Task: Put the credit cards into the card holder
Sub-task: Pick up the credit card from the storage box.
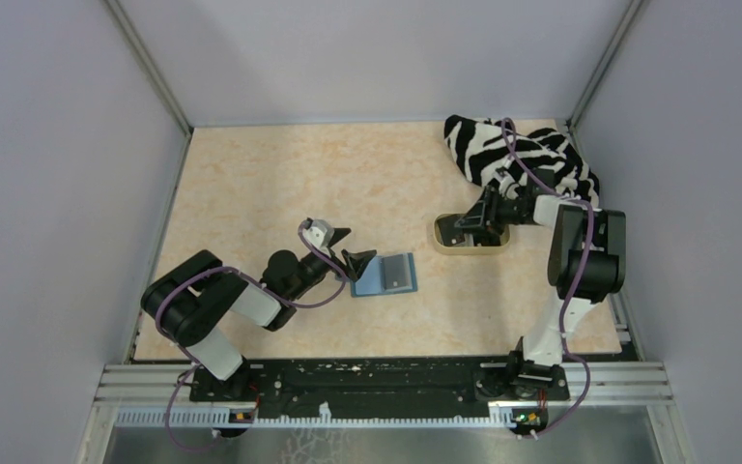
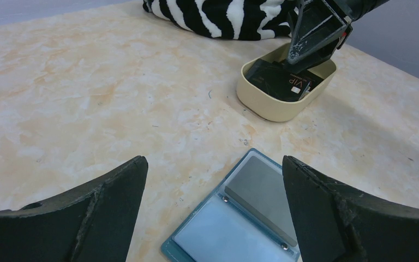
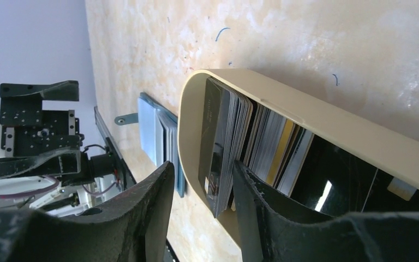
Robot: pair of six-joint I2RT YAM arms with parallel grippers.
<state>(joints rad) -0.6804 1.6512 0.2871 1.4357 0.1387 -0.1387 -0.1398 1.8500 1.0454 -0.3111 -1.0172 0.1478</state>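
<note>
- Left gripper (image 1: 347,248): sits left of centre in the top view, low over the marbled beige surface (image 1: 280,174). Its fingers (image 2: 106,204) are spread wide and hold nothing. In its own wrist view they frame the card holder.
- Card holder (image 1: 386,275): a teal case lying opened flat on the surface at lower centre of the top view, just right of the left gripper. Clear sleeves face up (image 2: 240,218). One finger overlaps its left edge, but contact cannot be confirmed.
- Tan oval tray (image 1: 473,250): right of centre and well apart from the card holder.
- Credit cards (image 3: 223,142): stacked on edge inside the tray. Most are black, one has a yellow-gold edge, and one black face reads "VIP" (image 2: 292,82).
- Right gripper (image 1: 468,228): reaches down into the tray's left end. Its fingers (image 3: 155,218) stand apart. One is over the tray's inside, within its end wall (image 3: 188,125), and the other is inside against the card stack. No clamping is seen.
- Zebra-striped cloth (image 1: 502,150): bunched at the upper right of the top view, behind the tray.
</note>
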